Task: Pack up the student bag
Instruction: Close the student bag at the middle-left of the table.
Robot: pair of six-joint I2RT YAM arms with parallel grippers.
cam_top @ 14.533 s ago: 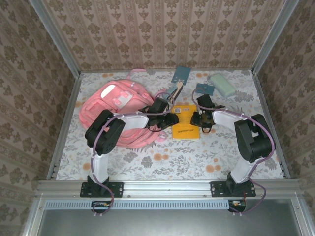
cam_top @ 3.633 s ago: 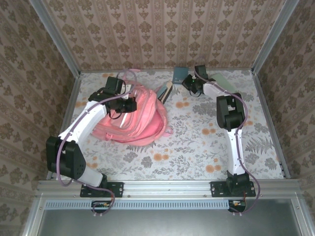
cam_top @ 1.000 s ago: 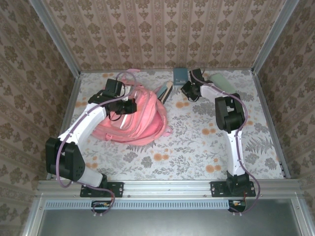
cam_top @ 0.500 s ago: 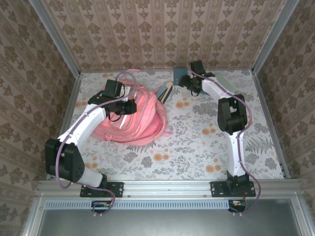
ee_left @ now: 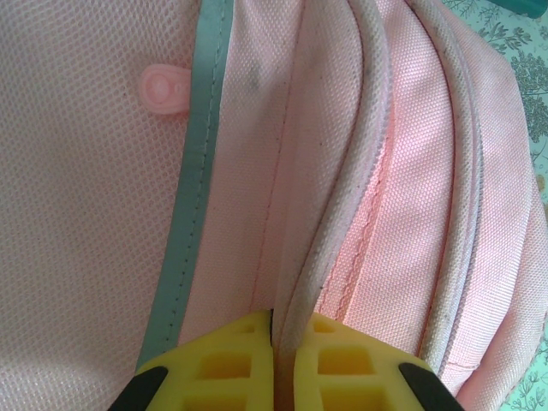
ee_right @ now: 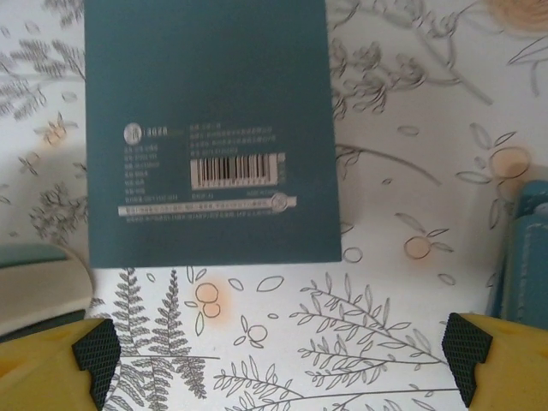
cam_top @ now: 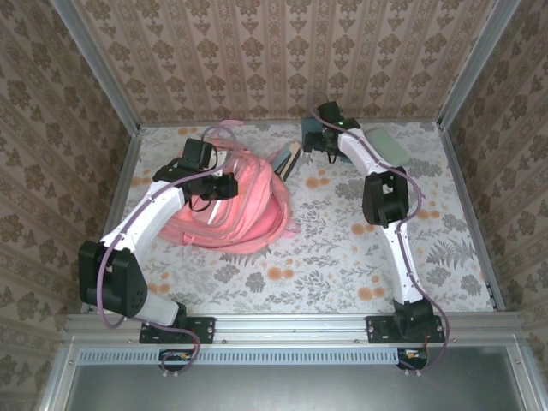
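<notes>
Grip on a bag seam, open claw before a booklet

Pink fabric lies under the left wrist camera. The student bag [ee_left: 103,214] sits as a rumpled heap on the left half of the floral table [cam_top: 342,257], toward the back and beneath the left arm. The left gripper [ee_left: 282,347] is pressed together on a raised seam [ee_left: 347,171] of the bag. This pale corded ridge runs up and away from between the two yellow fingers [ee_left: 223,372], which leave only a thin slot, and the ridge sits pinched in it. Just left of the ridge a grey stripe [ee_left: 193,197] runs the same way, and a small round pink tab [ee_left: 163,86] sits on the mesh beyond it. (Whether the ridge is a zip edge or plain piping cannot be told.)

The right arm is stretched to the far edge of the table, well apart from the bag. The right gripper [ee_right: 281,351] is spread wide. Its black-tipped yellow fingers [ee_right: 51,368] stand at the two lower corners of the wrist view with bare flowered cloth between them. A teal booklet [ee_right: 205,128] lies flat just ahead of the fingertips, barcode side up, its near edge apart from them. From above, a pale green case [cam_top: 394,145] lies to the right of the booklet. A striped, round-ended case rests against the bag's right side, between the bag and the booklet.
</notes>
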